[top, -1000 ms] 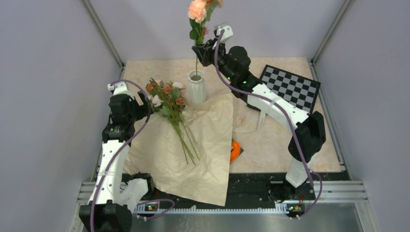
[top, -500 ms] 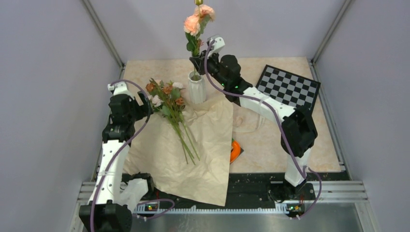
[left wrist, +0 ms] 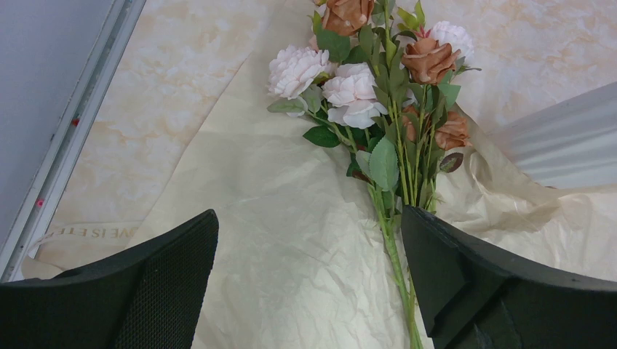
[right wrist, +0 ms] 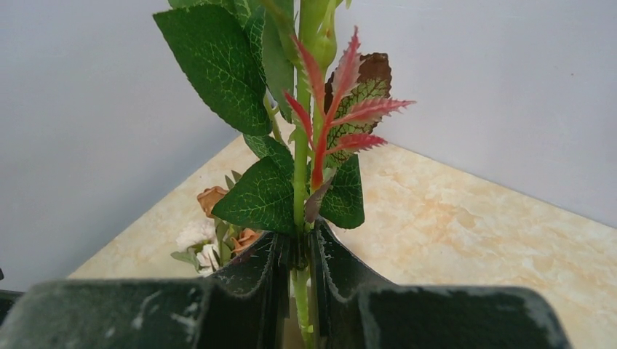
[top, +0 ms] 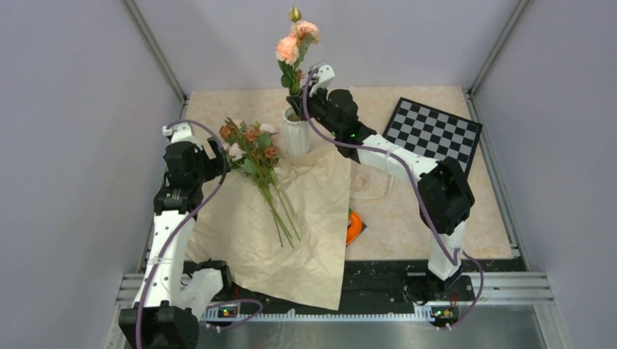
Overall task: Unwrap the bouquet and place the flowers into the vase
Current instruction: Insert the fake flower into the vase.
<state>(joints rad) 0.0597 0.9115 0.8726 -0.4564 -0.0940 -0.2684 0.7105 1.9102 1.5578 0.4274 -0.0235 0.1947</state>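
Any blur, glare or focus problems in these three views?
Top external: even soft light, no glare, faint shadows on the paper, all sharp. Left wrist: flowers crisp, the left gripper's fingers dark and slightly soft, vase soft at the right edge. Right wrist: held stem and leaves sharp, the right gripper's fingers fairly sharp, flowers behind out of focus.

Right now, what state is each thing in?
Paper: unwrapped, spread open on the table.
Flowers: lying loose on the paper.
Stem: upright, clamped just above the vase mouth.
Vase: upright, at the paper's far edge.
Left end effector: open, empty, over the paper.
Right end effector: shut on the stem.
Ring: partly under the paper.
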